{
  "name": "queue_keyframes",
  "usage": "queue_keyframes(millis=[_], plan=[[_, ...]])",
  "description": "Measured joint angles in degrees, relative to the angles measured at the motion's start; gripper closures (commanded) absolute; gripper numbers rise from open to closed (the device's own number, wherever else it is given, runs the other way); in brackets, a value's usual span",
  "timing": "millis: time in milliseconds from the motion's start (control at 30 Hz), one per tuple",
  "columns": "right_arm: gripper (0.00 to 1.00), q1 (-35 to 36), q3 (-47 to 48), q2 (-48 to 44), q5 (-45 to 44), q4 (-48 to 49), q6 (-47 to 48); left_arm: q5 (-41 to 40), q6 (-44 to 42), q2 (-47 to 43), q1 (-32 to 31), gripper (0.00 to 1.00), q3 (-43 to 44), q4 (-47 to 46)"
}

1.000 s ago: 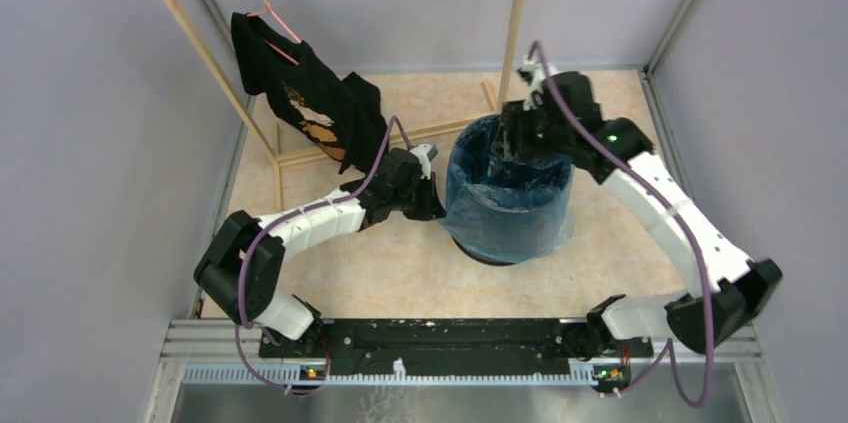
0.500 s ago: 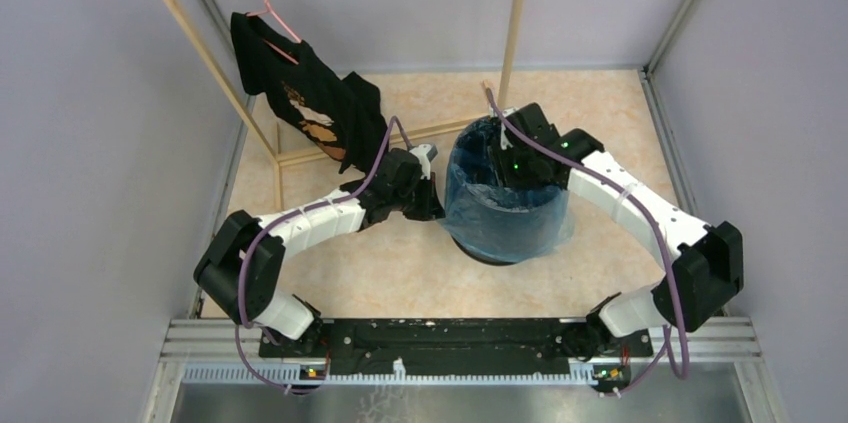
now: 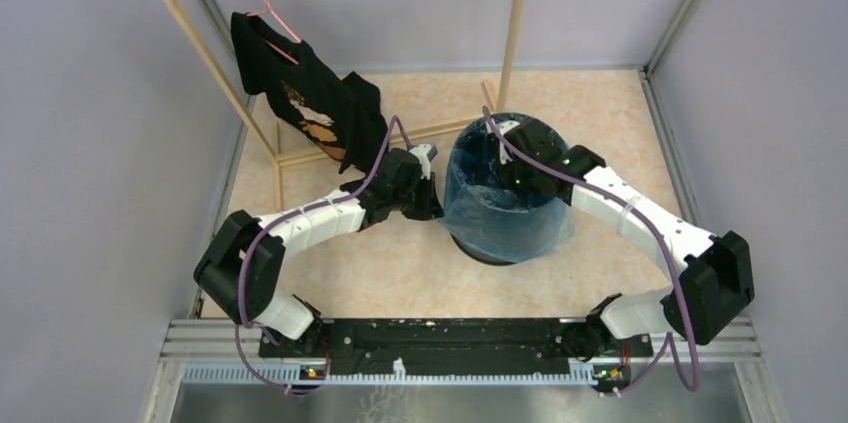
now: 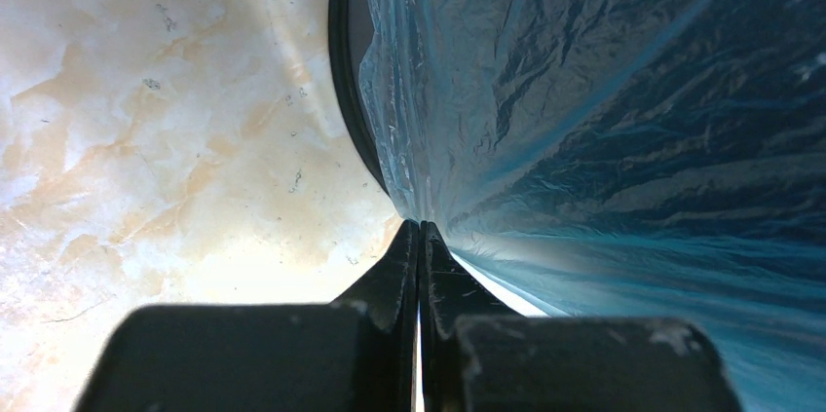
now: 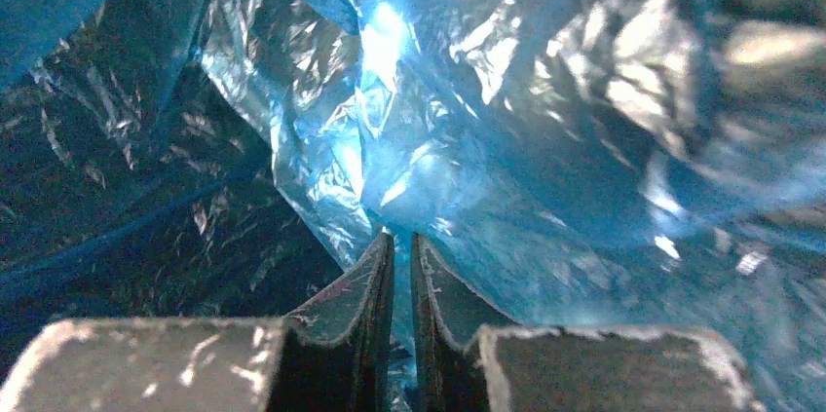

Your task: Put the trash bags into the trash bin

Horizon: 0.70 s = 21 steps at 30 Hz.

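The black trash bin (image 3: 490, 251) stands mid-floor, lined and draped with a crinkly light-blue trash bag (image 3: 505, 221). My left gripper (image 3: 437, 211) is at the bin's left side, low against the outer wall. Its jaws are pressed together on the bag's film (image 4: 604, 110) where it comes off the dark rim (image 4: 343, 91), with the tips (image 4: 420, 229) at the fold. My right gripper (image 3: 508, 175) reaches down inside the bin's mouth. Its jaws (image 5: 401, 242) stand almost together with blue film (image 5: 506, 139) caught in the narrow gap.
A wooden rack (image 3: 515, 23) stands behind the bin, with a black shirt (image 3: 300, 93) on a pink hanger at the back left. Grey walls close in both sides. The marbled floor (image 3: 380, 273) lies between the bin and the arm bases.
The right arm came down from above the bin's far rim into its mouth, and its jaws closed in on the bag. The left arm stayed put.
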<state>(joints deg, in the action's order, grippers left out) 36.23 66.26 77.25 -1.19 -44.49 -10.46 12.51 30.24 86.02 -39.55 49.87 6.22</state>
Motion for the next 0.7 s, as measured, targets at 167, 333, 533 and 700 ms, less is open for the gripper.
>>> queue_keyframes(millis=[167, 333, 533, 700], plan=[[1.0, 0.0, -1.8, 2.5, 1.8, 1.3, 1.5, 0.0, -0.2, 0.0, 0.0, 1.0, 0.1, 0.1], [1.0, 0.0, -1.8, 7.0, 2.4, 2.1, 2.4, 0.0, -0.2, 0.0, 0.0, 1.0, 0.5, 0.2], [0.91, 0.0, -1.8, 11.5, 2.4, 3.8, 2.8, 0.0, -0.2, 0.0, 0.0, 1.0, 0.9, 0.4], [0.79, 0.0, -2.2, 13.7, 2.5, 7.1, 2.5, -0.5, -0.3, 0.1, 0.0, 0.97, 2.0, 1.0]])
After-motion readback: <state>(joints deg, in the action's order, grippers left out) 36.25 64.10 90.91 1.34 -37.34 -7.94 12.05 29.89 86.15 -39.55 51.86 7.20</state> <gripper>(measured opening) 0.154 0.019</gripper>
